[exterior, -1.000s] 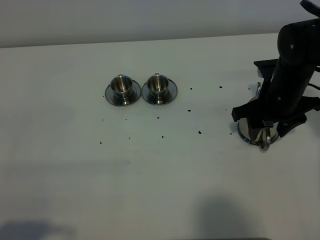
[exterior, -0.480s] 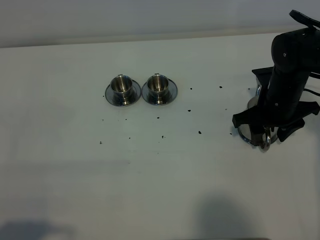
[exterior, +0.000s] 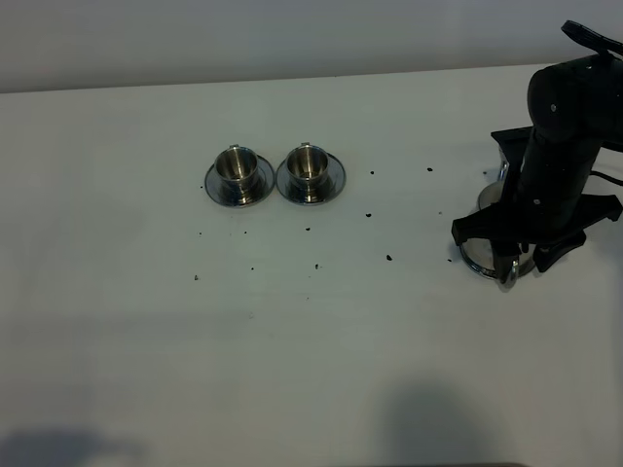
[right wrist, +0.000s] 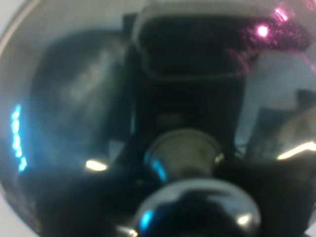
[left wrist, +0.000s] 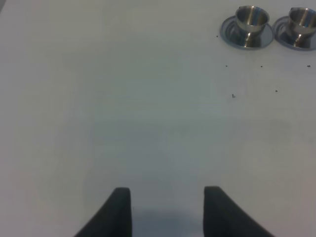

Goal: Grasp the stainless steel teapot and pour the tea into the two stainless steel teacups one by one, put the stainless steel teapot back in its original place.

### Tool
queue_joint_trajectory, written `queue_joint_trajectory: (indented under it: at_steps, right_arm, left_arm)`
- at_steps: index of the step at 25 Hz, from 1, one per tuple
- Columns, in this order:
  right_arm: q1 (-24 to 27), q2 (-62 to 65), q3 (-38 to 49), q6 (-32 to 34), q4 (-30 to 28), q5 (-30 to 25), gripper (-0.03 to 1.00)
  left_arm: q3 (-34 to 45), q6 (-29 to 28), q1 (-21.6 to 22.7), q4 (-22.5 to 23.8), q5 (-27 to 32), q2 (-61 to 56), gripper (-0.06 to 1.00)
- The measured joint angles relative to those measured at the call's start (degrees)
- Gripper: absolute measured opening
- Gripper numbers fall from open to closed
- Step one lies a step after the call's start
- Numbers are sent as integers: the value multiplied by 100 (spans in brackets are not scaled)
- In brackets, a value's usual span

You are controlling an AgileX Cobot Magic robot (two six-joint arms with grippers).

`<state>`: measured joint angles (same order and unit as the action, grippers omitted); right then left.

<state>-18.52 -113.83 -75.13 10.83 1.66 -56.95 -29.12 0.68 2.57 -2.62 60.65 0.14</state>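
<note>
Now the right tool (exterior: 521, 251) has sunk lower over the stainless steel teapot (exterior: 510, 279), which stands on the counter (exterior: 321, 350) directly beneath it; the jaws stand part open; whether they are moving cannot be told. Judged: grasp step just beginning, pouring not yet started; the two teacups (exterior: 237, 167) wait well apart from the tool

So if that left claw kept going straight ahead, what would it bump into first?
Most likely the bare white table: the left gripper, jaws open, aims at empty surface. The two teacups sit off to the side of that line, though depth is hard to judge.
</note>
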Motion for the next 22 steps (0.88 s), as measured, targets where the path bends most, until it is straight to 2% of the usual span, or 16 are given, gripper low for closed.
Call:
queue_joint_trajectory:
  at_steps: [9, 22]
  right_arm:
    - [0, 0, 0, 1, 0, 20, 19]
    - [0, 0, 0, -135, -13, 54, 18]
  left_arm:
    - [0, 0, 0, 0, 0, 0, 38]
    - [0, -7, 0, 0, 0, 0, 38]
